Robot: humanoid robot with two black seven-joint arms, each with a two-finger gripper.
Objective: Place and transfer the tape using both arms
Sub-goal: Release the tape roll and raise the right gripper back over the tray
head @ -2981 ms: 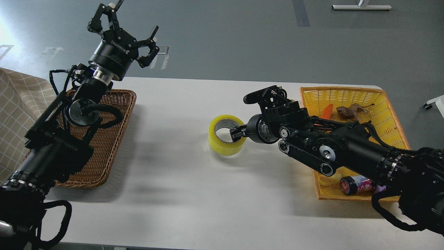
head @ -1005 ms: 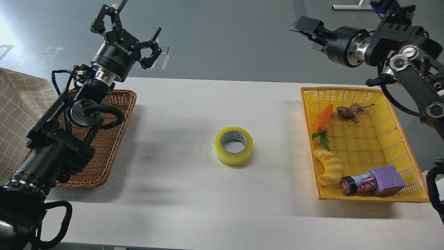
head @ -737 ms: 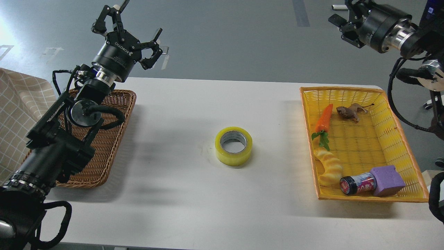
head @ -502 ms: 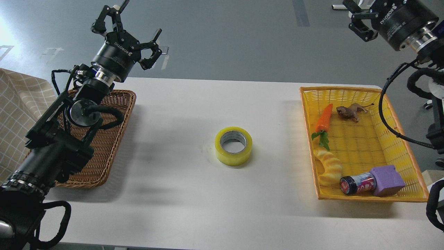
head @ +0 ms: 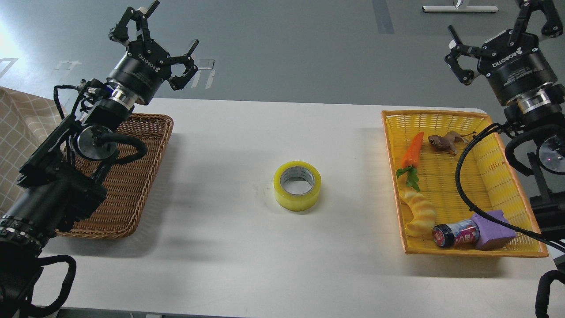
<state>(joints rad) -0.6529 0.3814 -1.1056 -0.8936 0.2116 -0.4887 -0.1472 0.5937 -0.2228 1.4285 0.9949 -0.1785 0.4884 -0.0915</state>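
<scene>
The tape (head: 297, 185) lies flat on the white tabletop (head: 247, 247), hole up, near the middle of the view and touched by nothing. Both arms are raised well clear of it. The left pincer (head: 150, 31) sits at about ten o'clock from the roll, above the far edge of the brown basket (head: 128, 198), its fingers spread wide and holding nothing. The right pincer (head: 501, 28) is at about two o'clock from the roll, above the far end of the yellow basket (head: 441, 115), also spread wide and empty.

The brown basket lies at nine o'clock from the tape; the yellow basket lies at three o'clock. Inside the yellow basket are a carrot (head: 412, 150), a small brown animal figure (head: 443, 142), a croissant-shaped bread toy (head: 419, 214), a dark jar (head: 454, 234) on its side and a purple block (head: 492, 229) touching the jar.
</scene>
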